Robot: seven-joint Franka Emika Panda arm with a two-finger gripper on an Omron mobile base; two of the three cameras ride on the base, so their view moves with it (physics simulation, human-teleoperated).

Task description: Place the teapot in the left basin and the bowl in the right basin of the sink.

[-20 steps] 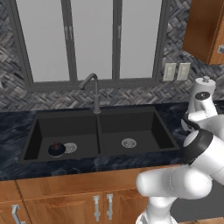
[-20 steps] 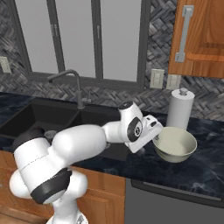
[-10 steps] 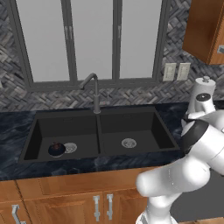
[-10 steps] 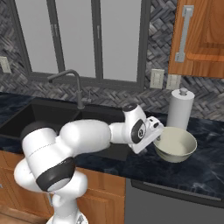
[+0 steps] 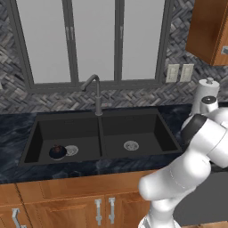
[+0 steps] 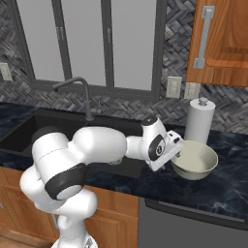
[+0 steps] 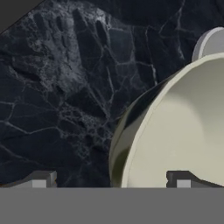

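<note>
The dark teapot [image 5: 58,152] sits in the left basin [image 5: 67,131] of the black sink, beside its silver drain. Only a drain lies in the right basin [image 5: 138,129]. The cream bowl [image 6: 196,162] stands upright on the dark marble counter to the right of the sink. My gripper [image 6: 177,150] is open at the bowl's left rim. In the hand view the bowl [image 7: 183,131] has its near rim between the tips of the gripper [image 7: 110,180], with one fingertip [image 7: 181,179] over the inside and the other outside above the counter.
A white paper towel roll [image 6: 200,120] stands just behind the bowl and also shows at the far right [image 5: 205,95]. The grey faucet [image 5: 95,91] rises behind the sink's divider. A wooden wall cabinet [image 6: 218,38] hangs above the counter's right end.
The hand has crept a little to the right, closer onto the bowl's rim, and the elbow has swung. The jaws stay wide. Bowl and teapot have not moved.
</note>
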